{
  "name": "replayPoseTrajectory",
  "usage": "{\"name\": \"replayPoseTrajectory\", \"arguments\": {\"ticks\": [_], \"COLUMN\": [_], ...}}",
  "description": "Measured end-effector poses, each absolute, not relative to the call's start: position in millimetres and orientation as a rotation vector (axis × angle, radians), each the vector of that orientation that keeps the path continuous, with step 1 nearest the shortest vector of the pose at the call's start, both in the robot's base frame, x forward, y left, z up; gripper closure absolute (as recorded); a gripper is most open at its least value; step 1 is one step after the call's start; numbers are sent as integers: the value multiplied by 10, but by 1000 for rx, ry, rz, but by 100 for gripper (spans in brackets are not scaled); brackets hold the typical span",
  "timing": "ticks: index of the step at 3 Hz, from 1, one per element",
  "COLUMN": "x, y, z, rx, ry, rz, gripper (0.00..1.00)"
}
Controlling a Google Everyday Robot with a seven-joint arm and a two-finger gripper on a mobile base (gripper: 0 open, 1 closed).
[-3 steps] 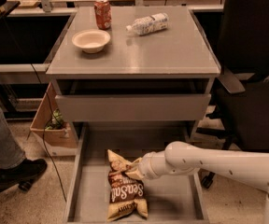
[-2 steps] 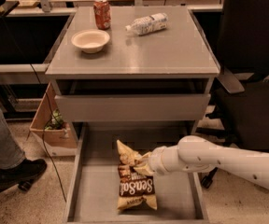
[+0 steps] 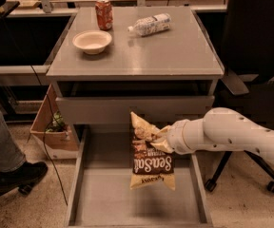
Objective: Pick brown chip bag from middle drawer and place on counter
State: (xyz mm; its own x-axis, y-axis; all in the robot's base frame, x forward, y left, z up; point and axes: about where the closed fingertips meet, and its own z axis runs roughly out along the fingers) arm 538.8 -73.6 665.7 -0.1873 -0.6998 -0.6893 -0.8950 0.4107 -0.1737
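Observation:
The brown chip bag [image 3: 151,160] with white "Sea Salt" script hangs upright, lettering upside down, above the open middle drawer [image 3: 103,194]. My gripper [image 3: 158,139] comes in from the right on a white arm and is shut on the bag's upper end. The bag's top crumples at the grip, level with the front panel of the drawer above. Its pale yellow band hangs at the bottom, clear of the drawer floor. The grey counter [image 3: 175,51] is the cabinet's top, above and behind the bag.
On the counter stand a red soda can [image 3: 104,14], a white bowl [image 3: 92,42] and a lying clear plastic bottle [image 3: 150,23]. A cardboard box [image 3: 53,127] sits left of the cabinet. A person's leg and shoe [image 3: 13,170] are at the left. An office chair [image 3: 256,80] stands at the right.
My gripper has lifted the chip bag off the drawer floor and raised it. The bag now hangs in the air in front of the upper drawer front.

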Motion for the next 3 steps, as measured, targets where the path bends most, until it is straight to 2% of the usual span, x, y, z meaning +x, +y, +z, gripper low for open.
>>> {"name": "replayPoseTrajectory", "arguments": {"ticks": [1, 3], "x": [5403, 5588], "y": [-737, -957], "z": [6658, 7732], "rx": [-1348, -1356], "ry": [1958, 1918], "rz": [355, 208], "gripper": [100, 100]}}
